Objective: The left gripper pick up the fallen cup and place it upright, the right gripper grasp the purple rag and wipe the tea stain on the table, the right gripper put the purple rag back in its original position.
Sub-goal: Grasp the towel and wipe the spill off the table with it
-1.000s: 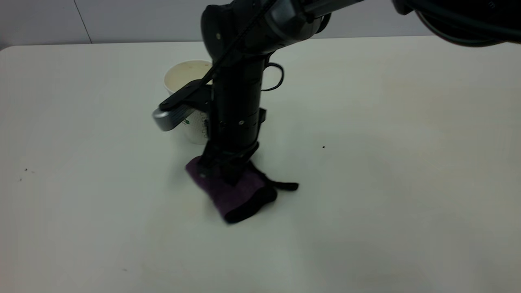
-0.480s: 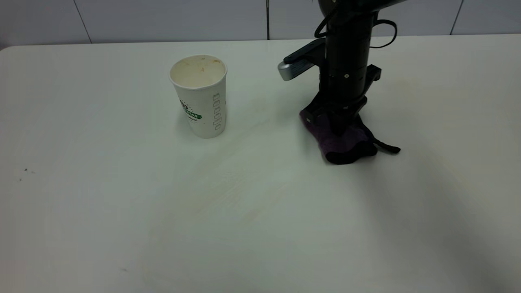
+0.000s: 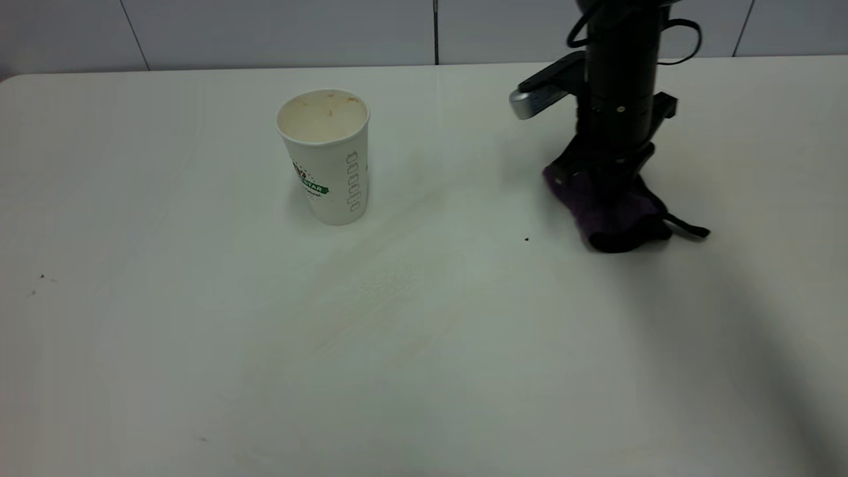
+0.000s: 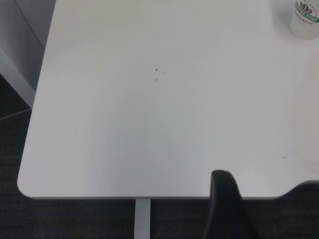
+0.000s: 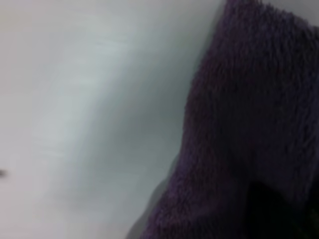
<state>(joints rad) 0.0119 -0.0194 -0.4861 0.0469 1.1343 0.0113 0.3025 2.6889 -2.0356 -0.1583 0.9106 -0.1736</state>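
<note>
White bench (image 3: 165, 318), cup (image 3: 324, 157) upright centre-left; my right tool (image 3: 606, 189) stands clamped on the purple rag (image 3: 613, 213) at upper right, directly beneath it, long axis running toward lower right.

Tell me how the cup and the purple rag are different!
The cup is white paper with green print; the rag is dark purple fluffy cloth. The cup stands tall and upright; the rag lies low and folded. Nothing touches the cup, while the right tool presses down on the rag. The cup is on the exterior view's left side, the rag on its right. Both rest on the white table.
</note>
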